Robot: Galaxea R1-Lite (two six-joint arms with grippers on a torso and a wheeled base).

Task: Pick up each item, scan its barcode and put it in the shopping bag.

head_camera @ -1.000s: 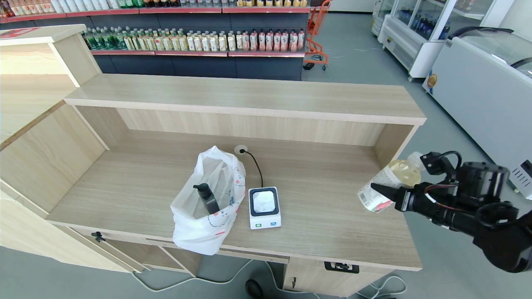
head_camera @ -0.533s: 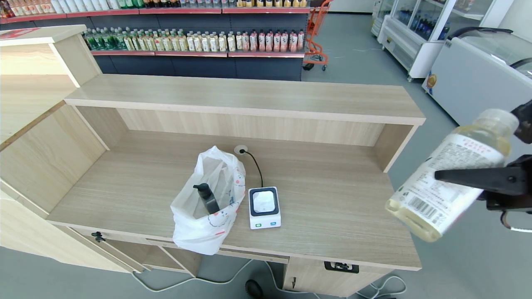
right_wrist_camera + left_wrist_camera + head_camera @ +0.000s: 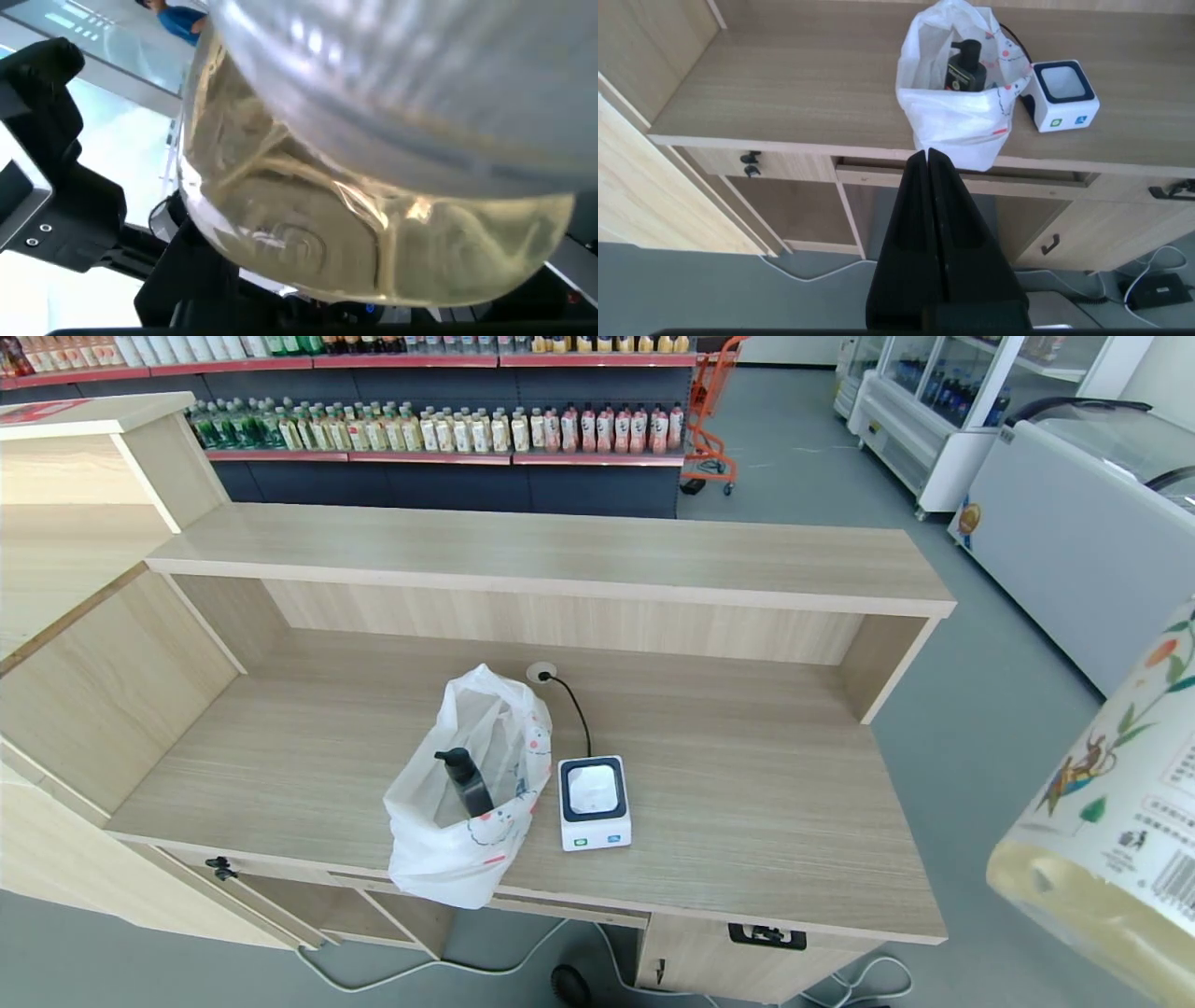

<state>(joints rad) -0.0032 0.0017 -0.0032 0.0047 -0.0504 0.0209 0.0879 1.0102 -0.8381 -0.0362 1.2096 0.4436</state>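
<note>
1. Right claw (image 3: pixel 280 289) grasps the clear plastic bottle of pale yellow drink (image 3: pixel 1111 849) — aloft, off the wooden table's (image 3: pixel 747 784) 4 o'clock corner.
2. Left claw (image 3: pixel 929 157) clenched, empty.
3. White plastic shopping bag (image 3: pixel 467 840) — at the table's 6 o'clock edge.

Left claw (image 3: pixel 928 154) hangs on the near side of the pale wooden counter (image 3: pixel 785 93), and here's the room from there: a white plastic bag on the worktop out ahead of its tips, a shallow drawer (image 3: pixel 868 177) in line with them, grey floor (image 3: pixel 813 299) underneath. Past the counter's raised back ledge (image 3: pixel 560 551), far from the claw, run red-edged shelves (image 3: pixel 439 429) packed with bottles. Off to the claw's right there's an orange trolley (image 3: pixel 714 420), then white chest freezers (image 3: pixel 1074 532), all in bright, even light.
</note>
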